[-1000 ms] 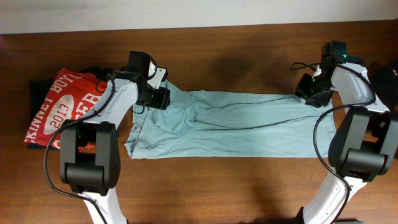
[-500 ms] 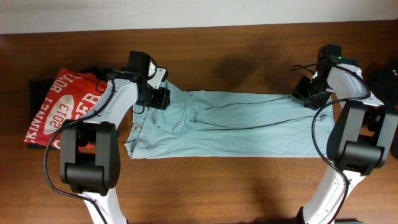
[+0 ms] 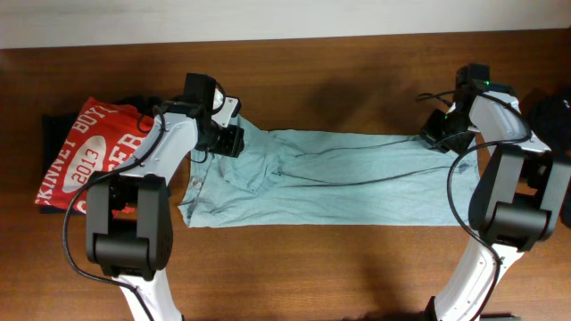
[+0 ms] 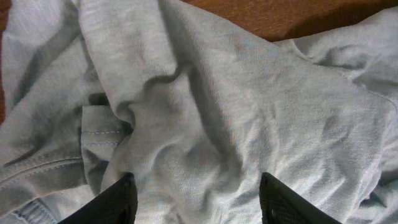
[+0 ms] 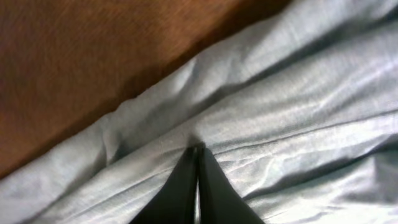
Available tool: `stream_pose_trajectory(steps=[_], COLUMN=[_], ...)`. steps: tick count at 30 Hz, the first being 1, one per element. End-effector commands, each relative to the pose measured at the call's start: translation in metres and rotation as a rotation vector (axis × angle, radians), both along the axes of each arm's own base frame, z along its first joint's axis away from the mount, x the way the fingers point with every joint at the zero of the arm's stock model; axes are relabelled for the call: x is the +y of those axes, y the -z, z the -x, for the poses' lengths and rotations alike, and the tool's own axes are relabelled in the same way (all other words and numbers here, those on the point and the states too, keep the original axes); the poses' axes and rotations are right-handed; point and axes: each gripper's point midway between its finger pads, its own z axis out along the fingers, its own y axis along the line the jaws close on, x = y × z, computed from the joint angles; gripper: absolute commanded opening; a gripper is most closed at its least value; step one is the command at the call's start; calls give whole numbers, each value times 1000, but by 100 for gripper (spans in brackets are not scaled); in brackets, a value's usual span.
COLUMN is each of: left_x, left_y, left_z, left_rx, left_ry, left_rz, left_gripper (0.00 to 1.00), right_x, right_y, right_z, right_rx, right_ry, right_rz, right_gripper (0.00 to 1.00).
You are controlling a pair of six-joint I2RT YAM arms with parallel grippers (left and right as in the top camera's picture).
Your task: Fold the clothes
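Light blue-grey trousers lie spread lengthwise across the wooden table, waist end at the left, leg ends at the right. My left gripper hovers over the rumpled waist end, at its far corner. In the left wrist view its fingers are open, with wrinkled cloth between and under them. My right gripper is at the far right corner of the legs. In the right wrist view its fingers are shut, pinching a crease of the cloth near the edge.
A pile of folded clothes topped by a red printed shirt lies at the left edge. A dark item sits at the far right. Bare brown table shows behind and in front of the trousers.
My right arm has shifted slightly left toward the trouser end, then held still. The left arm and the trousers have not visibly moved.
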Motion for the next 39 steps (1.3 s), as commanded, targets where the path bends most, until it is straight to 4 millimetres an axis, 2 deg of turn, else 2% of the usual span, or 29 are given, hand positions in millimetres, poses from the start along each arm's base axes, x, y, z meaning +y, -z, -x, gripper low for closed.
stream_pose_trajectory(steps=[1,4,5,7,9,11,13,21,23,24,26,33,34,35,39], left_x=[-1,-1,-2,-2,-2,-2,-2,-3,-3,-3,-3,-4,-4,-4,-4], left_y=[2,2,2,2,2,2,2,2,2,2,2,2,2,2,2], left_z=[1,1,1,1,1,1,1,2,2,2,2,2,2,2,3], left_rx=[-1,-4,-5,-4,-4,-4,-4,-3,-5,-5,-4,-4,-4,-4,-1], left_ry=[26,37,37,37,37,37,37,41,41,41,41,43,43,43,43], left_rz=[-4,-6,-7,-6,-6,-7,-7,-7,-6,-6,-6,-6,-6,-7,-7], left_gripper=[63,63,63,63,63,63,63,63,63,63,63,63,63,63,63], right_x=[5,14,14,14,14,13,11,7,7,7,7,7,8,8,8], right_y=[2,0,0,0,0,0,0,1,1,1,1,12,13,14,13], right_z=[0,-2,-3,-4,-6,-8,-10,-10,-10,-10,-9,-1,-1,0,-1], right_rx=[4,-14,-17,-22,-27,-37,-44,-44,-42,-41,-37,-14,-13,-13,-17], right_ry=[-9,-34,-34,-34,-34,-34,-34,-31,-31,-31,-31,-11,-11,-11,-11], right_rz=[-11,-62,-66,-65,-62,-57,-51,-23,-24,-24,-25,-11,-11,-12,-11], right_gripper=[38,64,68,68,66,56,50,50,38,36,36,49,47,39,25])
